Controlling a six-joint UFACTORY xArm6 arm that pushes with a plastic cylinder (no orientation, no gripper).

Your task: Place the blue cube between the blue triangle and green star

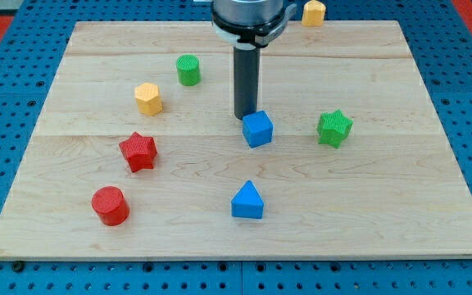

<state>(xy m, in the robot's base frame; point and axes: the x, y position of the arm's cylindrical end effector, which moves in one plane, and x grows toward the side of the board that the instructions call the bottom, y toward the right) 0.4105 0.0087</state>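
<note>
Wooden and pale, the surface [367,205] lies bare along the view's bottom edge, with open planks on either side of the blue triangle [247,201]. To the view's left of it sit the red cylinder [110,205] and, a little farther back, the red star [138,151] — both well apart from anything the task concerns.

Farther up, near the middle, the blue cube [257,129] stands above the triangle, with the green star [334,128] level with it toward the view's right. My tip [245,117] rests just behind the cube's upper-left corner, touching it or very nearly so; the end effector is a plain rod, with nothing to open or close, and it holds nothing.

The cube looks small, light and rigid, probably plastic, so it should slide readily on smooth wood — and may spin if pushed off-centre. No grasp is possible; a push square on a flat face seems best, here from the upper left toward the lower right.

The gap between triangle and star is clear, with ample room before the surface's right edge.

Beyond lie the yellow hexagonal block [148,98], the green cylinder [188,70] and, at the far edge, an orange block [313,12].
</note>
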